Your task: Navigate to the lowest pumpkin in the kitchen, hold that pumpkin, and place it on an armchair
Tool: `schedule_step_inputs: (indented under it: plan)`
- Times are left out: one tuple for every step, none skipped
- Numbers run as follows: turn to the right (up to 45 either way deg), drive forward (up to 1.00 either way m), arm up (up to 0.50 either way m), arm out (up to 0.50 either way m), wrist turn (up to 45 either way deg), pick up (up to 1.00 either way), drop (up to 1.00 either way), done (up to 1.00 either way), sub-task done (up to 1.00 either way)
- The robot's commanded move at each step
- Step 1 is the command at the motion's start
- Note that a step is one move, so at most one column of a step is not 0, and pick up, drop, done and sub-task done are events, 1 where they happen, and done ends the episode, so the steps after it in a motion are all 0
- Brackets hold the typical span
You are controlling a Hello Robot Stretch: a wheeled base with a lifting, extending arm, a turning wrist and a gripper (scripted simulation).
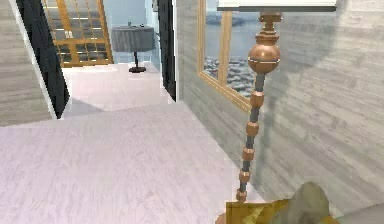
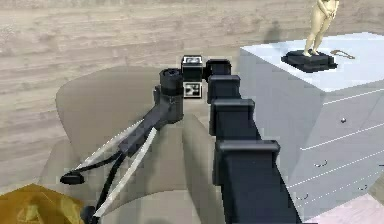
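1. Arm side view: a yellow-orange lump (image 2: 30, 205) is seen at the bottom left corner, just beside the beige armchair (image 2: 100, 95). Whether it is the pumpkin cannot be told.
2. The gripper (image 2: 82, 196) is seen against the armchair's seat, and nothing is held by it.
3. The arm (image 2: 240, 150) is seen beside a white dresser (image 2: 330, 110), on which a cream statue (image 2: 320, 30) is set.
4. In the forward view, the lump (image 1: 258, 212) is seen by a turned wooden floor lamp (image 1: 255, 100).
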Motion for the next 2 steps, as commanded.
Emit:
schedule_step_inputs:
  plan:
    - [0.0,0.0,0.0,0.0,45.0,0.0,0.0,0.0,0.0]
    - [0.0,0.0,0.0,0.0,45.0,0.0,0.0,0.0,0.0]
